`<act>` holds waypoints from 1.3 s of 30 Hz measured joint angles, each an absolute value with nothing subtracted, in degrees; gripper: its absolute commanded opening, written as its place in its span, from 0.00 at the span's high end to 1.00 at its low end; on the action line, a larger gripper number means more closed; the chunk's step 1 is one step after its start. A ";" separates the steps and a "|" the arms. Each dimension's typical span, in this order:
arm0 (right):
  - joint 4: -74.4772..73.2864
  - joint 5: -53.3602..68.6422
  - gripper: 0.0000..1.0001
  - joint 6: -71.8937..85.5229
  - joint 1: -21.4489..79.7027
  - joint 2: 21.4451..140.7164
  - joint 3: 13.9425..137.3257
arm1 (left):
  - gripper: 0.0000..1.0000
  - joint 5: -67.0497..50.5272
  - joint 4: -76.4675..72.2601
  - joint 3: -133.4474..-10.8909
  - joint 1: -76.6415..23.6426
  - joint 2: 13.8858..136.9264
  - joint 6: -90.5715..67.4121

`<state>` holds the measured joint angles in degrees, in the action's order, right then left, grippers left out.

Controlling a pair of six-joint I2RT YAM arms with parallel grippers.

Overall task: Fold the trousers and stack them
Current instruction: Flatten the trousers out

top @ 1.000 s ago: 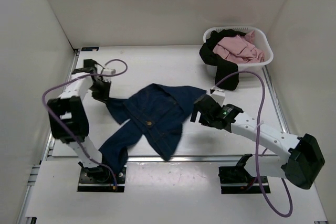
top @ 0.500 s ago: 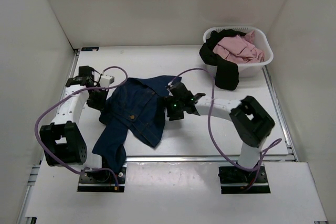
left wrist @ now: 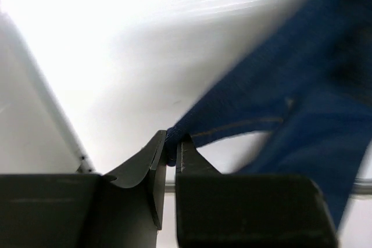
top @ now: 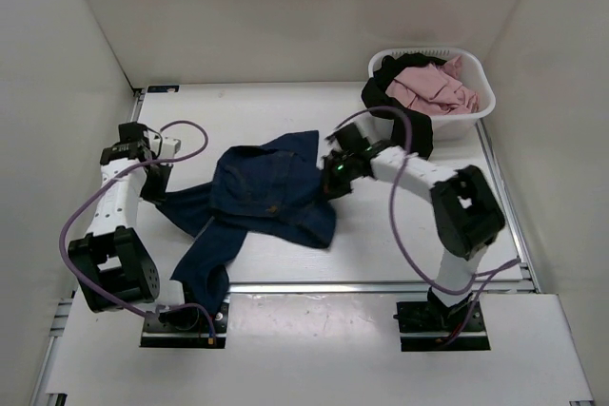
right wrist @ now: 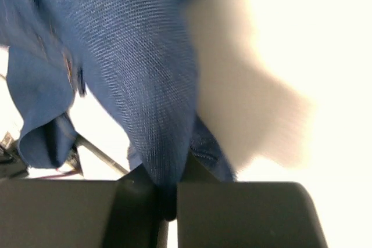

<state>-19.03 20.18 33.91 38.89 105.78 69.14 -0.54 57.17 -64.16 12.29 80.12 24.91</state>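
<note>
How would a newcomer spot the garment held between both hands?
On the white table, look left of the laundry basket to the crumpled cloth at the centre. These navy denim trousers are pinched by the left hand and right hand; unlike the black garment and pink cloth at the basket, they are blue, one leg trailing toward the near edge.

Two arms: left arm (top: 112,199), right arm (top: 411,170). One basket (top: 471,113). Two trousers: navy trousers (top: 271,187) left of the basket, black trousers (top: 411,140) over its near rim. One pink garment (top: 433,87) inside it.
</note>
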 measured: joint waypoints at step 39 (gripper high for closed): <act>-76.66 -21.50 1.00 9.76 3.75 90.24 113.65 | 0.86 20.40 44.73 -71.61 34.37 78.13 46.52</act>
<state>-76.66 -21.50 9.76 3.75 90.24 113.65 20.40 44.73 -71.61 34.37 78.13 46.52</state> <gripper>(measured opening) 0.011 0.209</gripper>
